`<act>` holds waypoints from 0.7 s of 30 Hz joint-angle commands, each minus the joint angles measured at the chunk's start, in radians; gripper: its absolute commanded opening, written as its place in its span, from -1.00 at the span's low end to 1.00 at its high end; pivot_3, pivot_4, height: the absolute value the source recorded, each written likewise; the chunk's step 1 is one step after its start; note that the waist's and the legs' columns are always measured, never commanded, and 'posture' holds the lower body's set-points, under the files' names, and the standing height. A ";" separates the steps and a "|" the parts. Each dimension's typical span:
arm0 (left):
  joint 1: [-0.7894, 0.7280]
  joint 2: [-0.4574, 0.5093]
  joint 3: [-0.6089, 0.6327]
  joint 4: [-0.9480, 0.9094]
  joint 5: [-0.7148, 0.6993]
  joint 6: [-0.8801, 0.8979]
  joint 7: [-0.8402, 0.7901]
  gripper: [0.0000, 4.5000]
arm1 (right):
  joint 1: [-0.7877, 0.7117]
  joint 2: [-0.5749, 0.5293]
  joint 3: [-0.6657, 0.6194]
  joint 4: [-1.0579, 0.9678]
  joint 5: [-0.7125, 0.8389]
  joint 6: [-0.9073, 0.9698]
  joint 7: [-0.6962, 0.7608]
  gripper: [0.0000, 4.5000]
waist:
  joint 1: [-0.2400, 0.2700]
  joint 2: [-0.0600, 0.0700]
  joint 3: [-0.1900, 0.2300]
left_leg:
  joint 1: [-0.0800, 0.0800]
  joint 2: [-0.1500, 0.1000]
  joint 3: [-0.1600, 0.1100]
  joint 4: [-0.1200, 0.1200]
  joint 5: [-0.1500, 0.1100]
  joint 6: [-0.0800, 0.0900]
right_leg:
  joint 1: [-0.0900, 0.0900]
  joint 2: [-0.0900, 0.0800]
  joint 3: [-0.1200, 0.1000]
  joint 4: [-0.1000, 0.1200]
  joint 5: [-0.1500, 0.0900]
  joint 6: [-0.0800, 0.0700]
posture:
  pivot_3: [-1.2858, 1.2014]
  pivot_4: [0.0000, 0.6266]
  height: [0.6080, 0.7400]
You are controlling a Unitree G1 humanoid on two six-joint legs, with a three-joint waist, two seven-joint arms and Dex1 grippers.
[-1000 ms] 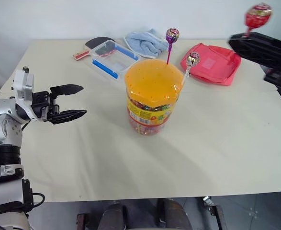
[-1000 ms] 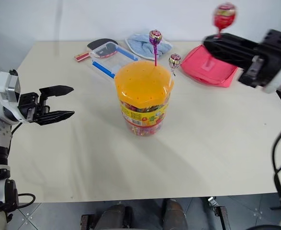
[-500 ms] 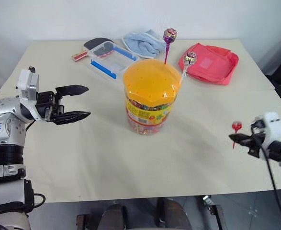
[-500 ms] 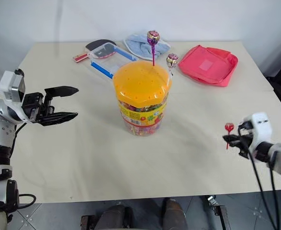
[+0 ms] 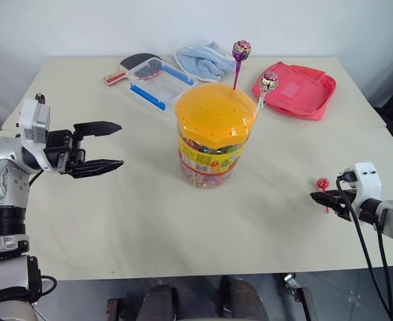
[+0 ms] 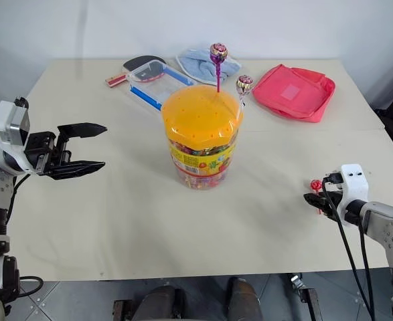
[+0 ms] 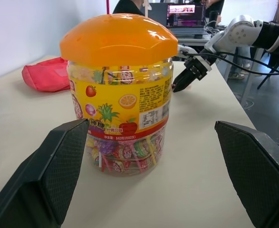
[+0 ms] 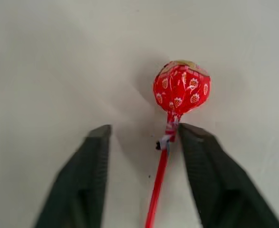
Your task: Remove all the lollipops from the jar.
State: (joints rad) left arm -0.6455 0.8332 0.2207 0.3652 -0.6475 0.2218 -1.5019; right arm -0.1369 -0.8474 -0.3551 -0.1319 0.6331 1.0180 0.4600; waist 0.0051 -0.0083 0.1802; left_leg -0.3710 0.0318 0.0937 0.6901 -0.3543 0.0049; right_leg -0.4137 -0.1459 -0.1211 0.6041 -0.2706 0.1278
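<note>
Right gripper (image 8: 141, 147): 2 black fingers parted, red lollipop (image 8: 181, 88) lying on the table between them, stick beside 1 finger, not clamped. Arm low over the table's right near edge, pointing toward the jar.
Left gripper (image 5: 106, 147): fingers wide apart, holding nothing, level, aimed at the jar (image 5: 213, 134) from its 9 o'clock.
Jar: centre of the cream table (image 5: 149, 221), orange lid on; purple lollipop (image 5: 241, 49) and silvery-pink lollipop (image 5: 269, 81) stand at its 12 to 2 o'clock.
Beyond: red pouch (image 5: 296, 88), blue cloth (image 5: 203, 60), clear blue-clipped box (image 5: 157, 80), paddle (image 5: 130, 63).
</note>
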 commanded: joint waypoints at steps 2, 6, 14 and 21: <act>0.004 0.023 0.031 -0.030 -0.029 0.004 -0.080 1.00 | 0.035 -0.035 -0.147 -0.184 0.089 0.047 0.052 0.78 | 0.000 0.001 0.000 | 0.000 0.000 0.000 0.000 0.000 0.000 | 0.000 0.000 0.000 0.000 0.000 0.000 | 0.03 -0.52 1.00; -0.009 0.020 0.028 -0.020 -0.025 0.002 -0.079 1.00 | 0.004 -0.077 -0.248 -0.316 0.220 0.079 0.127 0.99 | -0.002 0.000 0.000 | 0.000 0.000 0.000 0.000 0.000 0.000 | 0.000 0.000 0.001 0.001 0.000 0.000 | 0.03 -0.52 1.00; -0.063 -0.010 0.004 0.017 -0.012 -0.018 -0.077 1.00 | -0.392 -0.028 -0.069 -0.243 0.273 -0.023 0.139 0.99 | -0.007 0.000 0.000 | 0.000 0.000 0.000 0.001 0.000 0.000 | 0.000 0.000 0.001 0.002 0.000 0.000 | 0.03 -0.52 1.00; -0.068 -0.012 0.009 0.010 -0.015 -0.025 -0.071 1.00 | -0.655 0.062 0.138 -0.081 0.208 -0.147 0.287 0.99 | -0.006 0.000 0.000 | -0.001 0.000 0.001 0.002 0.000 0.001 | -0.002 0.000 0.001 0.003 0.000 0.000 | 0.03 -0.52 1.00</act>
State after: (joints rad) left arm -0.7040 0.8054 0.2090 0.4012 -0.6498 0.2071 -1.5018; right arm -0.7723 -0.7841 -0.2130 -0.2237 0.8505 0.9111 0.7097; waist -0.0005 -0.0079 0.1805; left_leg -0.3727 0.0316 0.0943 0.6918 -0.3550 0.0061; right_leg -0.4159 -0.1459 -0.1202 0.6063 -0.2705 0.1278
